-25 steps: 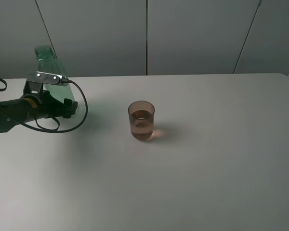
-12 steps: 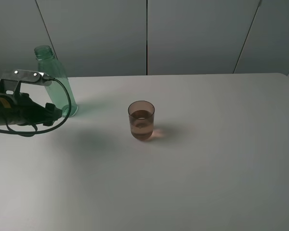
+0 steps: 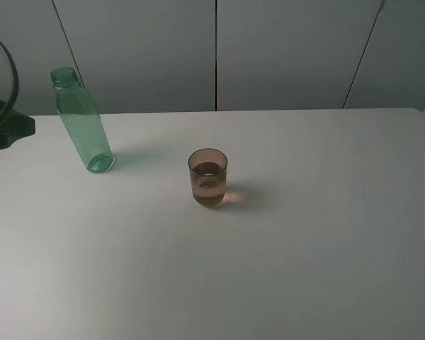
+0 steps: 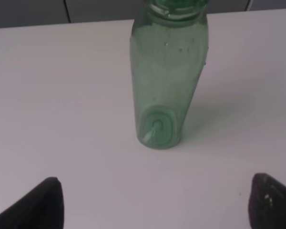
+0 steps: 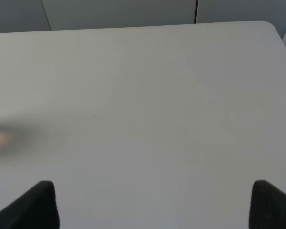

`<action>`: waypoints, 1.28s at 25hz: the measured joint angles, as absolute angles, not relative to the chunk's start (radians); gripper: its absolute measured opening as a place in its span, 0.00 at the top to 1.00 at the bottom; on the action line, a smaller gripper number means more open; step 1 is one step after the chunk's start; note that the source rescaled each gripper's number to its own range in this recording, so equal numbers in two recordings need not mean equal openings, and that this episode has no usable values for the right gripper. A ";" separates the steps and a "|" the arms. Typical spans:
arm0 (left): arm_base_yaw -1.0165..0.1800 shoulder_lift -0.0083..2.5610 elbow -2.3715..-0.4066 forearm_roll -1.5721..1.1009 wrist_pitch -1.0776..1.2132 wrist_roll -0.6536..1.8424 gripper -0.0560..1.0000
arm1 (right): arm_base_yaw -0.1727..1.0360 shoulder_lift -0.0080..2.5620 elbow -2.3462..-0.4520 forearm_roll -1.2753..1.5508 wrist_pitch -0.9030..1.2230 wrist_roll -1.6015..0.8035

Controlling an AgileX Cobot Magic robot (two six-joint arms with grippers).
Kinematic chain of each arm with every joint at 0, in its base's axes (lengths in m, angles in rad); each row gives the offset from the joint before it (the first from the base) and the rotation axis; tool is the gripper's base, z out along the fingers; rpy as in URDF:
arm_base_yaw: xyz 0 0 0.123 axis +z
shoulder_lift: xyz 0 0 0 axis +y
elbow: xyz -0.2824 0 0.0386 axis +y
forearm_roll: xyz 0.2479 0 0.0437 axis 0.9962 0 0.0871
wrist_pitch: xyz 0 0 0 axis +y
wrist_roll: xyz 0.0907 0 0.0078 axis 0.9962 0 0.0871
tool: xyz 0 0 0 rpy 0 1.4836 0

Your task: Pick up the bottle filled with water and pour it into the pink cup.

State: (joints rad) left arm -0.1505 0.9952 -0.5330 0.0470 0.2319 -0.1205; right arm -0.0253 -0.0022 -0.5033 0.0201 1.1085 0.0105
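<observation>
Item 1: green bottle (image 3: 83,120), transparent plastic, capless threaded neck. Stands upright on the white worktop (image 3: 283,269), at about 10 o'clock from the worktop's middle in the high view, near the far edge. Free of any contact. In the left wrist view the same bottle (image 4: 166,81) appears side-on, well clear of the tool tips.

Item 2: pink cup (image 3: 208,177), translucent brownish-pink tumbler, upright, rim open, holding some liquid in its lower part. Located near the worktop's middle, at roughly 4 o'clock from the bottle and well apart from it.

Item 3: left tool (image 4: 155,202), released; two dark fingertips (image 4: 38,205) spread wide, nothing between them, bottle ahead of the gap. In the high view only a dark part of this arm (image 3: 3,127) shows at the 9 o'clock edge.

Item 4: right tool (image 5: 152,205), released; dark fingertips (image 5: 271,202) spread wide over bare worktop, holding nothing.
</observation>
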 joint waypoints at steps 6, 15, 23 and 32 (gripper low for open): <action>-0.151 0.740 -0.551 -0.009 0.630 -0.042 0.00 | -0.025 -0.002 -0.503 0.020 1.109 0.010; -0.151 0.376 -0.552 -0.096 0.931 0.086 0.00 | -0.025 -0.002 -0.503 0.020 1.109 0.010; -0.151 0.123 -0.540 -0.015 1.090 0.062 0.00 | -0.025 -0.002 -0.503 0.020 1.109 0.010; -0.151 0.000 -0.517 -0.021 1.088 0.057 0.00 | -0.025 -0.002 -0.503 0.020 1.109 0.010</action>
State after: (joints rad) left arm -0.1505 0.0000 -0.5169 -0.0213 1.0884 0.0570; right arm -0.0253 -0.0022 -0.5033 0.0201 1.1085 0.0105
